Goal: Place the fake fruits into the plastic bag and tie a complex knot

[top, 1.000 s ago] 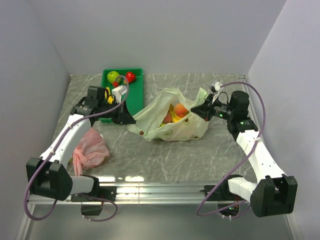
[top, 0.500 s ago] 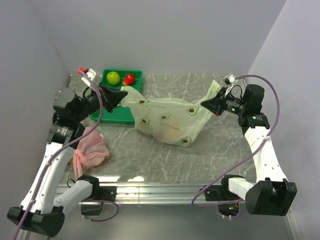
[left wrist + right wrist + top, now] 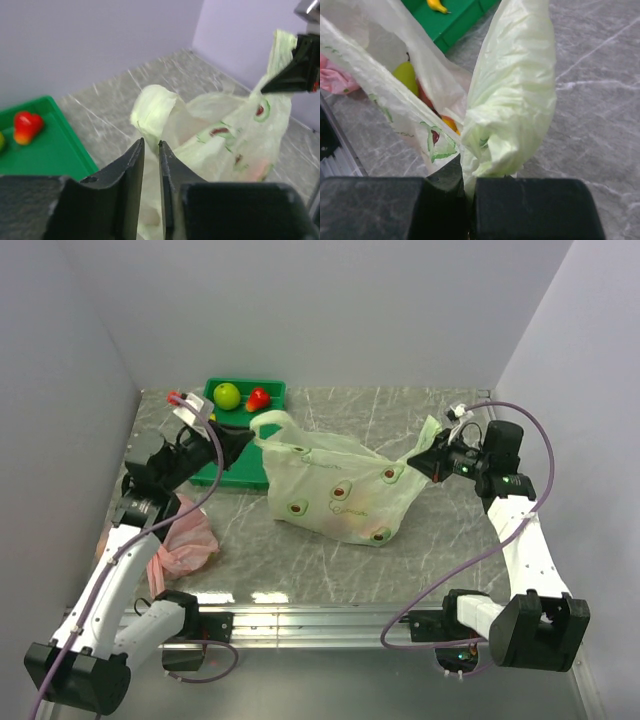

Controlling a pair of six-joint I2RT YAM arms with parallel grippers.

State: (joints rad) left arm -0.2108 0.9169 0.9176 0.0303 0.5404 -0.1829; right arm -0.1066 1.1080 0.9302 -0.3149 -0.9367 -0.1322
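Now has the plastic bag (image 3: 335, 490) strung up over the middle of the table (image 3: 330, 560), belly sagging low; cannot tell whether touching the stone. One second ago had it lying slack and open-mouthed with peaches showing at the top. Since then has drawn the two handle loops apart and upward, flattening the mouth into one long fold.

Pinches the right loop, bunched thick, in the right gripper (image 3: 420, 458), jaws closed hard on the film. Grips the left side with the left gripper (image 3: 151, 147), jaws down to a narrow slot with pale film in it, the top of that loop standing free just past the tips.

Carries fruit inside: through the open mouth in the right wrist view, shows a green fruit (image 3: 406, 75) and an orange one (image 3: 449, 122) low in the sack. Leaves a green apple (image 3: 227, 395), a small red fruit (image 3: 259, 397) and a banana (image 3: 436, 5) in the green tray (image 3: 55, 150), behind the left gripper. Keeps well apart from the pink bag (image 3: 180, 540) at the left edge.

Reads as loading stopped and tying begun. Next calls for crossing the loops over the mouth. Risks the thin film slipping from the narrower left hold, and shutting three fruits out if knotted now.
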